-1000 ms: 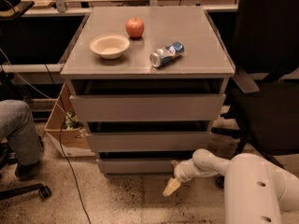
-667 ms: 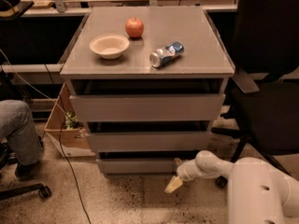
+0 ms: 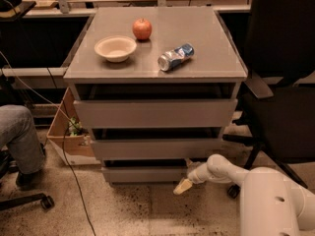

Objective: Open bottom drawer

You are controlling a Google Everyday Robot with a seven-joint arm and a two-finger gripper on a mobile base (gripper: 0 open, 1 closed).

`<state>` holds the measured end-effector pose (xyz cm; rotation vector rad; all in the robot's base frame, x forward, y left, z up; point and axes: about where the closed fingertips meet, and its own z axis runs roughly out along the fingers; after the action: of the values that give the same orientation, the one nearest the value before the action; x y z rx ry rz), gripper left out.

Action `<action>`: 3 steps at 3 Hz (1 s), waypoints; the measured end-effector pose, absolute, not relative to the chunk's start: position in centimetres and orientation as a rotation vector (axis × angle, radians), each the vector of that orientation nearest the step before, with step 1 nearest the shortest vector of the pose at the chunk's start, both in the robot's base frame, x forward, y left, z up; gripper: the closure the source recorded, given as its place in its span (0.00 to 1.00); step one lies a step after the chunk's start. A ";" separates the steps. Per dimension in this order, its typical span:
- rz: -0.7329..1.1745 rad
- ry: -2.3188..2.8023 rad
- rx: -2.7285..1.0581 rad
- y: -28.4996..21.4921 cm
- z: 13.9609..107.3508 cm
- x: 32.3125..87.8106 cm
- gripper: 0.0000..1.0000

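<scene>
Hand [image 3: 183,186] sits low by the right end of the bottom drawer [image 3: 145,174] — its grip unclear.

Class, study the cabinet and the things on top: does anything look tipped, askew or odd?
The can lies on its side on the cabinet top, right of the bowl; the apple sits normally. The gripper is low by the bottom drawer, at its right end.

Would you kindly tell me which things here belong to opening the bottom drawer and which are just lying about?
Job: bottom drawer; gripper, low by its right-hand end.
Lying about: apple, bowl, tipped can, all on the cabinet top.
</scene>
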<state>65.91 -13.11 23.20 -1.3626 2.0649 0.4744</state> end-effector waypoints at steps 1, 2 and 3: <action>0.466 2.043 -1.352 -12.8 22.2 68.3 0.00; 0.463 2.034 -1.332 -12.9 21.3 69.6 0.00; 0.502 2.026 -1.346 -12.0 20.0 69.6 0.19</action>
<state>69.57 -11.99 19.98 -1.3455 2.0263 0.5016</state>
